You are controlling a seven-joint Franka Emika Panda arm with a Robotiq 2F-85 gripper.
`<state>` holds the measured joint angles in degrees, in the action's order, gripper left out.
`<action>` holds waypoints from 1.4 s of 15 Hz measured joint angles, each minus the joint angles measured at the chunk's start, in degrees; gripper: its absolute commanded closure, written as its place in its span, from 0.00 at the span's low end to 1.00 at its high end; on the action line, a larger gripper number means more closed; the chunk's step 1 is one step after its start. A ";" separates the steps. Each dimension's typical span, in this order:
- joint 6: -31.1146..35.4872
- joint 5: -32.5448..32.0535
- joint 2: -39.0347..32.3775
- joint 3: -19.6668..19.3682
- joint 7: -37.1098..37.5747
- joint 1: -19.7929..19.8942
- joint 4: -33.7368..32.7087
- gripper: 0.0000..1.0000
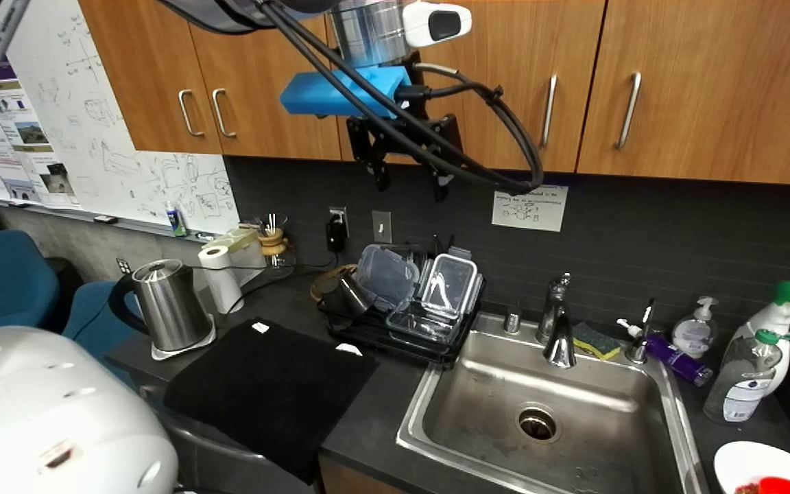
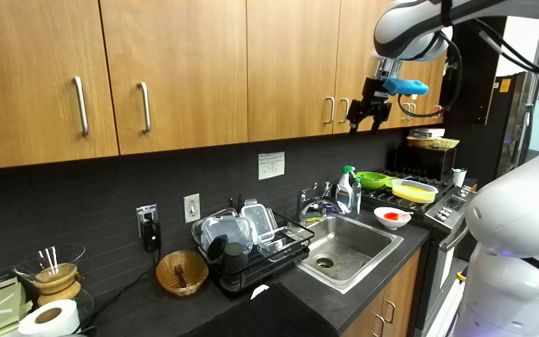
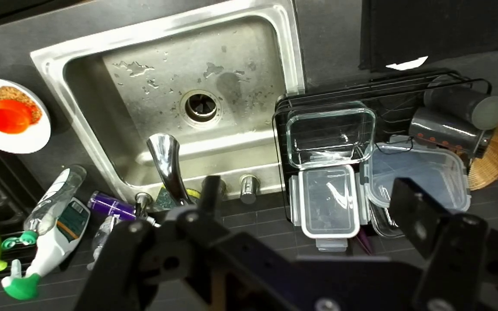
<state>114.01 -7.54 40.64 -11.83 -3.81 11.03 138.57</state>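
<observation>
From here jaws hang wide, upper ctr in an ext. view; dish rack (image 1: 409, 348) w/ clear containers (image 1: 450, 283) nr mid-frame, sink (image 1: 594, 412) lower R.

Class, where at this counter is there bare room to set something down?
Bare: the floor of the sink around its drain, wet in spots, and the middle of the cloth between kettle and rack. Crowded: the rack, full of containers, and the stretch between faucet and stove, lined with bottles.

The gripper (image 1: 411, 186) is looking matt; the metal sink (image 3: 162, 103) is gleaming; the wooden cabinets (image 2: 176, 56) are showing smooth grain; the wicker basket (image 2: 195, 267) is looking rough.
</observation>
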 measured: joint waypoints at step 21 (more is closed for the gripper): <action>-1.28 -0.05 -6.11 3.40 -4.92 -5.73 2.30 0.00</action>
<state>112.74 -7.59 34.53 -8.43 -8.74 5.30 140.86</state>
